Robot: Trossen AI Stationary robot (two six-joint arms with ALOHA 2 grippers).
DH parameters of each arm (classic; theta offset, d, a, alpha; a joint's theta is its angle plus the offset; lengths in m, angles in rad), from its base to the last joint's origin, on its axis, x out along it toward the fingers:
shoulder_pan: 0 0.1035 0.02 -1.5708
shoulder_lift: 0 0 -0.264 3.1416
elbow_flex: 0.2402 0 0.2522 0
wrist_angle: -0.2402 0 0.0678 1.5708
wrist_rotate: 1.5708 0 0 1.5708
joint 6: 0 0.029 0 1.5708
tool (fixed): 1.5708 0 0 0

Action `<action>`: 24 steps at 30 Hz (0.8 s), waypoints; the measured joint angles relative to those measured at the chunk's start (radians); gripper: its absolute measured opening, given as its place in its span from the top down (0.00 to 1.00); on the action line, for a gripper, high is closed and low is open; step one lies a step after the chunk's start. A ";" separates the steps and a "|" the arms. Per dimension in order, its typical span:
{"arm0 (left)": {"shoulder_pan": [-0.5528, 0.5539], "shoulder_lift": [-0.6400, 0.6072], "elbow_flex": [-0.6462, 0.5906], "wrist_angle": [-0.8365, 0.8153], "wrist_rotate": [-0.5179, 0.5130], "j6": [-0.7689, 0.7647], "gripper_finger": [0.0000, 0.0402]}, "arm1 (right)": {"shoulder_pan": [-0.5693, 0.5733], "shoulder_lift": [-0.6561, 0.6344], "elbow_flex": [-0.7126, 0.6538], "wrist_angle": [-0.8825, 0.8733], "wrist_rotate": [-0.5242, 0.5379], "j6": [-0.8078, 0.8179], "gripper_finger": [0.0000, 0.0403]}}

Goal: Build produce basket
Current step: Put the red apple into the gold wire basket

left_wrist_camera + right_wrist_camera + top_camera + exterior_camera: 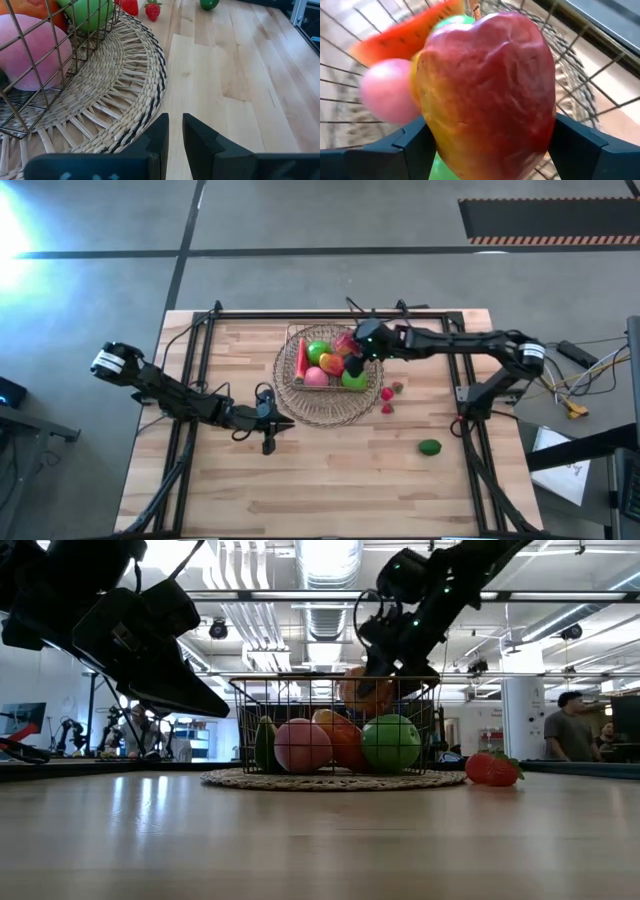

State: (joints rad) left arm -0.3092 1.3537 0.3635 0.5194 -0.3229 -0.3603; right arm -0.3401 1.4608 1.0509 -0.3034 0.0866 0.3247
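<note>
Basket (322,363): wire, set on a round woven mat (300,402) at tabletop (330,480) centre; filled with green, pink and orange produce. Red-yellow fruit (487,90): clamped in right gripper (352,358) above the basket. Three strawberries (387,394) and a green piece (429,446): lying outside, on the tabletop. Left gripper (175,131): nearly closed, empty, beside the mat.

The high view looks straight down on the whole table (330,480), while the low view sits at tabletop height facing the room. Both wrist views look close at the basket (55,55), which all four share.
</note>
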 joint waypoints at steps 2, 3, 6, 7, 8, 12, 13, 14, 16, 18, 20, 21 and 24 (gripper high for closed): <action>0.000 0.000 -0.001 0.000 0.000 0.000 0.90 | 0.000 0.032 0.046 -0.068 0.032 -0.003 0.26; 0.000 0.000 -0.001 0.000 0.000 0.000 0.90 | 0.000 0.044 0.069 -0.110 0.063 -0.003 0.26; 0.000 0.000 -0.002 0.000 0.000 0.000 0.90 | -0.001 0.085 0.130 -0.232 0.127 0.009 0.25; 0.000 0.000 -0.002 0.000 0.000 0.000 0.90 | -0.001 0.098 0.145 -0.258 0.128 0.010 0.24; 0.000 0.000 -0.002 0.000 0.000 0.000 0.90 | -0.001 0.109 0.158 -0.279 0.128 0.011 0.23; 0.000 0.000 -0.002 0.000 0.000 0.000 0.90 | 0.000 0.137 0.177 -0.297 0.125 0.012 0.18; 0.000 0.000 -0.003 0.000 0.000 0.000 0.90 | 0.000 0.142 0.180 -0.298 0.126 0.012 0.16; 0.000 0.000 -0.003 0.000 0.000 0.000 0.90 | 0.000 0.144 0.182 -0.297 0.127 0.012 0.15; 0.000 0.000 -0.004 0.000 0.000 0.000 0.90 | 0.000 0.145 0.185 -0.297 0.128 0.014 0.13; 0.000 0.000 -0.004 0.001 0.000 0.000 0.90 | 0.000 0.139 0.187 -0.297 0.127 0.009 0.12; 0.000 0.000 -0.004 0.003 0.000 0.000 0.90 | 0.000 0.126 0.187 -0.298 0.127 0.007 0.11; 0.000 0.000 -0.004 0.003 0.000 0.000 0.90 | 0.000 0.117 0.187 -0.300 0.127 0.008 0.11; 0.000 0.000 -0.004 0.003 0.000 0.000 0.90 | 0.000 0.086 0.187 -0.310 0.127 0.011 0.11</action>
State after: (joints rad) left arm -0.3092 1.3537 0.3595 0.5228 -0.3233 -0.3603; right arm -0.3405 1.5469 1.2377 -0.6139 0.2136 0.3354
